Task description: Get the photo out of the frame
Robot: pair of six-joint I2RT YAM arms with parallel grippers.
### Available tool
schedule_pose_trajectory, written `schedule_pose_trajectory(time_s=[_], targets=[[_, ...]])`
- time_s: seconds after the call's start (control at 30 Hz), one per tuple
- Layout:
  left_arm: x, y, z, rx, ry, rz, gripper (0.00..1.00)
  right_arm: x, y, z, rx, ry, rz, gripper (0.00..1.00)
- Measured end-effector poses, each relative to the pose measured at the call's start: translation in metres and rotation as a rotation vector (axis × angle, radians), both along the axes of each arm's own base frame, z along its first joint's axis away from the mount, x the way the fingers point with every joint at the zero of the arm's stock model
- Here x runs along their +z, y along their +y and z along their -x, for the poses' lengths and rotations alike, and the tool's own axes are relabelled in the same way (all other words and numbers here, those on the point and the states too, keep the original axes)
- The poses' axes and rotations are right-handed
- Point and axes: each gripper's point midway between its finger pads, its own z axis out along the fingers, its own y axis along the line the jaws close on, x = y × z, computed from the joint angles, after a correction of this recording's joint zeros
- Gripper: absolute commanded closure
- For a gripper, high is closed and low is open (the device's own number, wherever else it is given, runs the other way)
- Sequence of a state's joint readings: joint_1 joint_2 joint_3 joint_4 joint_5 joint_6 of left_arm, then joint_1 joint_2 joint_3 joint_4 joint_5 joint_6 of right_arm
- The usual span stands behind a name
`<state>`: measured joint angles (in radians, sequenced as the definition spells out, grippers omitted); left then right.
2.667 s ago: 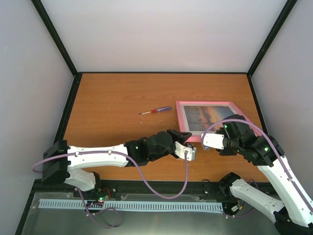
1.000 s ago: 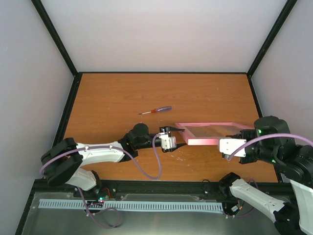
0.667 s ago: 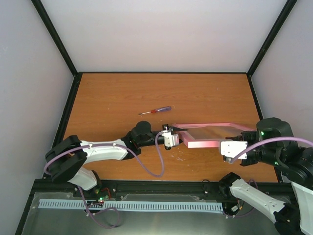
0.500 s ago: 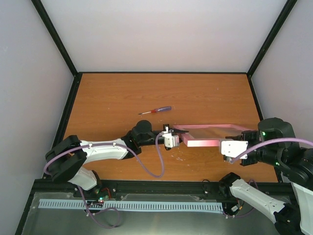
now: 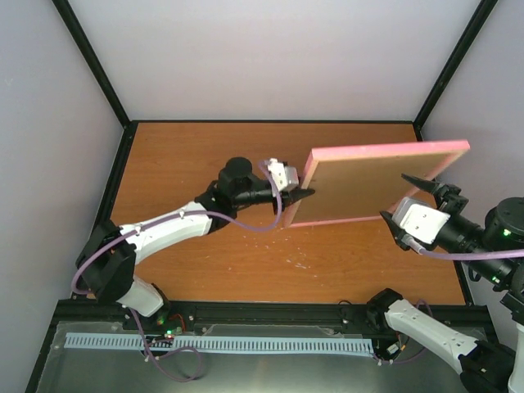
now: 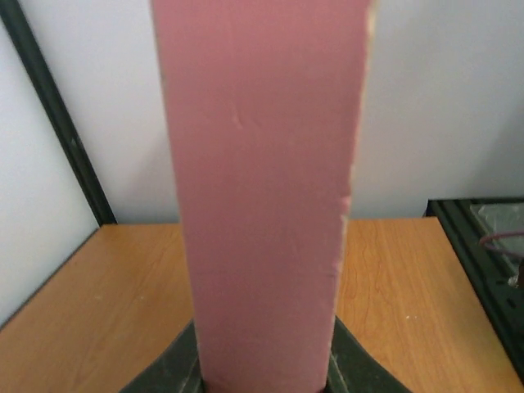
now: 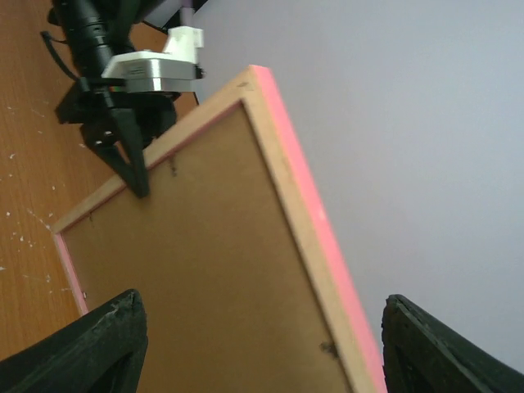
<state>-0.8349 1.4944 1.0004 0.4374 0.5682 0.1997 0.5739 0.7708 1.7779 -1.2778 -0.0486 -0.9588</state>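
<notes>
Over on the left, the white and black left arm reaches across the orange-brown wooden table (image 5: 180, 164). The left gripper (image 5: 291, 202) is clenched on the left rail of the large pink-railed rectangular picture frame (image 5: 360, 184), one dark finger on each side. From its wrist camera, that pink rail shoots straight up out of the grip. The frame stands up on edge, tilted. Its brown hardboard back with pale wood edging faces us, and the pink top rail (image 5: 385, 150) runs across to the right. The low left corner is over the table, though I can't tell if it touches. The photo is hidden on the far face.

At the right end, the right gripper (image 5: 393, 196) is released, its dark fingers (image 7: 90, 344) spread wide either side of the frame's near corner and closed on nothing.
</notes>
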Motion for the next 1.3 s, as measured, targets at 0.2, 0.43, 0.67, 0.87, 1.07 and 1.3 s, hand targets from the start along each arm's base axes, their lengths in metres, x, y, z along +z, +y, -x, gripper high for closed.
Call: schedule_pose_trajectory(time_s=[0.2,0.43,0.67,0.87,1.07,1.3], targets=[[0.013,0.002,-0.029,0.005,0.224,-0.008,0.96,-0.009,0.005,-0.009,-0.016,0.040,-0.014,0.24],[0.008,0.005,-0.031,-0.025,0.384,-0.002,0.99,-0.029,0.017,-0.029,-0.033,0.118,-0.003,0.25],[-0.007,0.005,-0.037,-0.066,0.553,-0.010,0.99,-0.050,0.026,-0.043,-0.048,0.183,-0.006,0.27],[-0.019,0.005,-0.061,-0.048,0.682,-0.014,0.99,-0.092,0.034,-0.057,-0.066,0.281,0.026,0.27],[-0.041,0.004,-0.091,-0.028,0.814,-0.023,0.99,-0.133,0.046,-0.074,-0.091,0.372,0.025,0.25],[-0.078,-0.001,-0.128,-0.033,0.963,-0.044,0.99,-0.167,0.046,-0.127,-0.187,0.495,-0.107,0.26]])
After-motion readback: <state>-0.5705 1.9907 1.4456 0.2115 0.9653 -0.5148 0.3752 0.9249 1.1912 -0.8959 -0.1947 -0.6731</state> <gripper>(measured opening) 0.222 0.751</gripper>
